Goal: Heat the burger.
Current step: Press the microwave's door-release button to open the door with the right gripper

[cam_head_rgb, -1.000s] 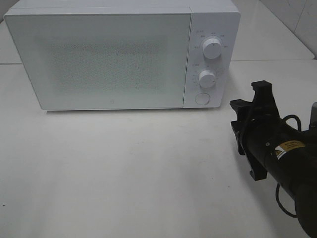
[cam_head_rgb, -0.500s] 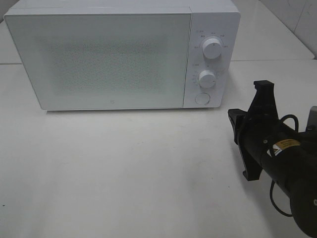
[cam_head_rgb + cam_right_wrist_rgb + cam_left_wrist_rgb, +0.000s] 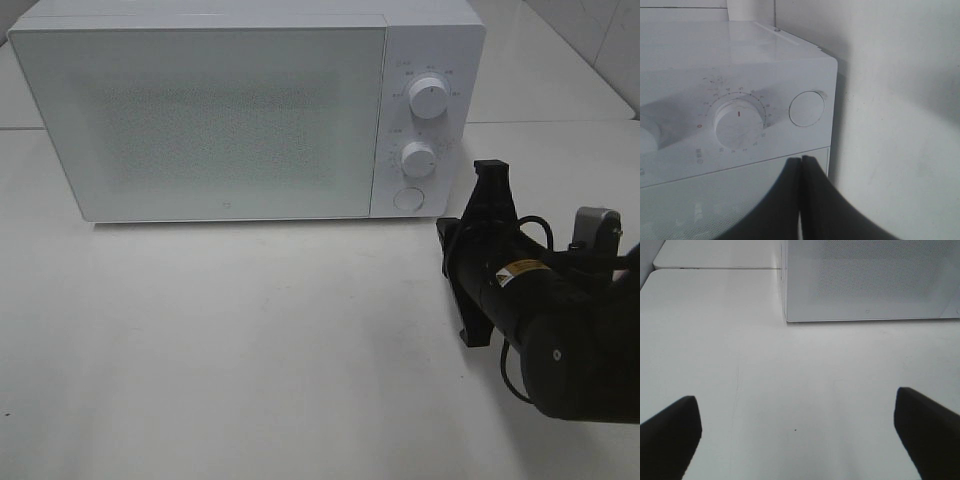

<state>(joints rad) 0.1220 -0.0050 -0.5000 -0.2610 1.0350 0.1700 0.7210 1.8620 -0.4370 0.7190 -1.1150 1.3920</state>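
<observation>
The burger is out of view; the white microwave [image 3: 230, 110] stands with its door shut and nothing shows through it. My right gripper [image 3: 443, 232] is shut on nothing, its tips [image 3: 801, 160] pressed together. It hovers just in front of the microwave's lower right corner, close to the round button [image 3: 806, 108] below the lower knob [image 3: 739, 120]. My left gripper [image 3: 797, 410] is open over the bare table. Its two dark fingers [image 3: 670, 427] stand far apart and face the microwave's front left corner [image 3: 786, 315].
The microwave's control panel carries an upper knob [image 3: 430, 97], a lower knob [image 3: 418, 158] and the round button [image 3: 407, 199]. White table [image 3: 250, 340] spreads in front of the microwave. A tiled wall shows at the back right [image 3: 600, 40].
My right arm has swung left and toward the microwave's control panel, its gripper now close to the lower right corner. The left gripper has not moved.
</observation>
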